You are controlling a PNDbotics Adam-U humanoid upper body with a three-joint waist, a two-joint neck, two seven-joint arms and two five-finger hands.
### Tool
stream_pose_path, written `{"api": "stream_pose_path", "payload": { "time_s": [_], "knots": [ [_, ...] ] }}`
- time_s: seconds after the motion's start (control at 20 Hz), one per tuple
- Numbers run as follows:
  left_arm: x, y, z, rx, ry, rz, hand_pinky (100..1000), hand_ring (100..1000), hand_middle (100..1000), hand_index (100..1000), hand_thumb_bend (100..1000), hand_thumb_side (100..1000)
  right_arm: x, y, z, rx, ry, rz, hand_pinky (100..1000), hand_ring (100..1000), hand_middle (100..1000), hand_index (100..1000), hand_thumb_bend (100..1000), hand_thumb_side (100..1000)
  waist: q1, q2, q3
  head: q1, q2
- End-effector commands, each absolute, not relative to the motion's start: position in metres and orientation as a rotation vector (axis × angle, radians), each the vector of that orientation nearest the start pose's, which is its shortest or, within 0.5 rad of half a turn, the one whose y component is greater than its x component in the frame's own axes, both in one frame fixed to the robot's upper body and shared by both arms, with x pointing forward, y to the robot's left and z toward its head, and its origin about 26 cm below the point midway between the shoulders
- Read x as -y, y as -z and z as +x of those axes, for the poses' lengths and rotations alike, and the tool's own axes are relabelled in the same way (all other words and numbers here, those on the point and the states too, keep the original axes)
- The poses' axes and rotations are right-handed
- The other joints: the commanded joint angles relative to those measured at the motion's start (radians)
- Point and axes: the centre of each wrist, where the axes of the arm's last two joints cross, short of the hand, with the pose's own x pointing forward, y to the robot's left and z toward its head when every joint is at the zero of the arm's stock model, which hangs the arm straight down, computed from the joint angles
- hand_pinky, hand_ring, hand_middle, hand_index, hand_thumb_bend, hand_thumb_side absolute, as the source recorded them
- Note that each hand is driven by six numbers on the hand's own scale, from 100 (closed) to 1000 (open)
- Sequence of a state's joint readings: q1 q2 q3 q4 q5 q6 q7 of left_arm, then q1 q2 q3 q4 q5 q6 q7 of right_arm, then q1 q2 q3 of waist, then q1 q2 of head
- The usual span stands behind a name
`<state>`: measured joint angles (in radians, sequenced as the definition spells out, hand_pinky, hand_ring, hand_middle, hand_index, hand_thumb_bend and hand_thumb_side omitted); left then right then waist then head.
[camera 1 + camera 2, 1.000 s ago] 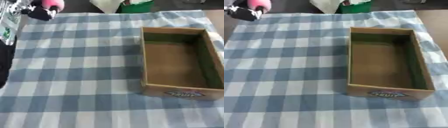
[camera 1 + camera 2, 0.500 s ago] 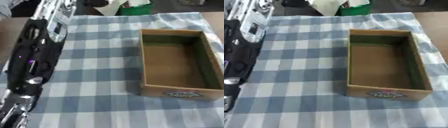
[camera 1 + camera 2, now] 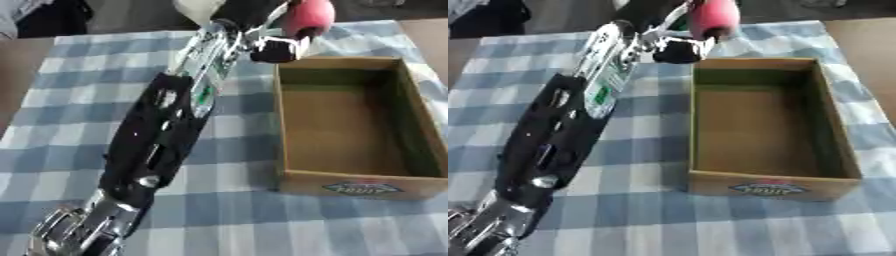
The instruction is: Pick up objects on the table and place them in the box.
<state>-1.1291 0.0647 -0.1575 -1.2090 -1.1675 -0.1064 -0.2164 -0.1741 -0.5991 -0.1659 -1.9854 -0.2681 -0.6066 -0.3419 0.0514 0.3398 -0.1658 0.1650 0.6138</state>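
The left hand (image 3: 273, 44) carries a clasped pink object (image 3: 308, 15) near the box (image 3: 352, 185)'s far-left corner — next, over and release.

Box (image 3: 354, 127) on table (image 3: 52, 125); left hand (image 3: 278, 30), seemingly with object (image 3: 308, 15), behind box.

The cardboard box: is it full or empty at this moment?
Empty. The cardboard box shows only its bare brown floor; the left hand holds the pink object outside it.
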Motion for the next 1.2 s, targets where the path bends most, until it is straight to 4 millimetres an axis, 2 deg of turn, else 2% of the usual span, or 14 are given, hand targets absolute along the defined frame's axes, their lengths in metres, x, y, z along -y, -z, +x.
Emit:
{"api": "stream_pose_path", "payload": {
  "time_s": [0.05, 0.25, 0.3, 0.4, 0.6, 0.65, 0.8, 1.0, 1.2],
  "knots": [
    [-0.067, -0.296, 0.436, -2.67, -1.865, -1.349, 248, 483, 530, 644, 100, 403, 0.348, -0.226, 0.278, -3.416, 0.034, 0.27, 795, 819, 760, 915, 100, 1000, -0.006, -0.017, -0.003, 0.004, -0.008],
    [-0.057, -0.278, 0.438, -2.63, -1.982, -1.243, 282, 517, 554, 691, 100, 414, 0.347, -0.226, 0.278, -3.427, 0.023, 0.262, 795, 819, 759, 915, 100, 1000, -0.005, -0.012, -0.005, 0.003, -0.009],
    [-0.055, -0.275, 0.438, -2.62, -1.995, -1.208, 378, 568, 591, 698, 100, 426, 0.347, -0.225, 0.279, -3.428, 0.023, 0.261, 795, 819, 759, 915, 100, 1000, -0.006, -0.011, -0.005, 0.003, -0.009],
    [-0.05, -0.268, 0.437, -2.585, -2.029, -1.118, 434, 618, 638, 714, 100, 437, 0.347, -0.226, 0.279, -3.43, 0.024, 0.256, 796, 819, 759, 914, 100, 1000, -0.005, -0.007, -0.008, 0.005, -0.01],
    [-0.045, -0.261, 0.438, -2.497, -2.066, -1.035, 487, 706, 746, 746, 100, 474, 0.344, -0.226, 0.28, -3.435, 0.026, 0.239, 797, 820, 758, 914, 100, 1000, -0.003, -0.002, -0.014, 0.008, -0.013],
    [-0.044, -0.259, 0.439, -2.482, -2.076, -1.026, 490, 712, 752, 753, 100, 498, 0.343, -0.226, 0.281, -3.436, 0.024, 0.233, 797, 820, 758, 914, 100, 1000, -0.002, -0.001, -0.018, 0.011, -0.015],
    [-0.041, -0.251, 0.44, -2.473, -2.102, -1.028, 505, 737, 773, 762, 100, 680, 0.341, -0.228, 0.282, -3.436, 0.023, 0.212, 797, 820, 758, 914, 100, 1000, 0.001, 0.004, -0.031, 0.022, -0.019],
    [-0.035, -0.24, 0.441, -2.443, -2.168, -1.064, 532, 769, 805, 767, 100, 728, 0.34, -0.23, 0.283, -3.432, 0.022, 0.191, 797, 820, 757, 914, 100, 1000, 0.004, 0.006, -0.045, 0.031, -0.021],
    [-0.031, -0.231, 0.443, -2.286, -2.345, -1.106, 552, 804, 841, 770, 100, 760, 0.338, -0.232, 0.283, -3.434, 0.02, 0.172, 797, 820, 757, 914, 100, 1000, 0.009, 0.006, -0.051, 0.035, -0.016]
  ]
}}
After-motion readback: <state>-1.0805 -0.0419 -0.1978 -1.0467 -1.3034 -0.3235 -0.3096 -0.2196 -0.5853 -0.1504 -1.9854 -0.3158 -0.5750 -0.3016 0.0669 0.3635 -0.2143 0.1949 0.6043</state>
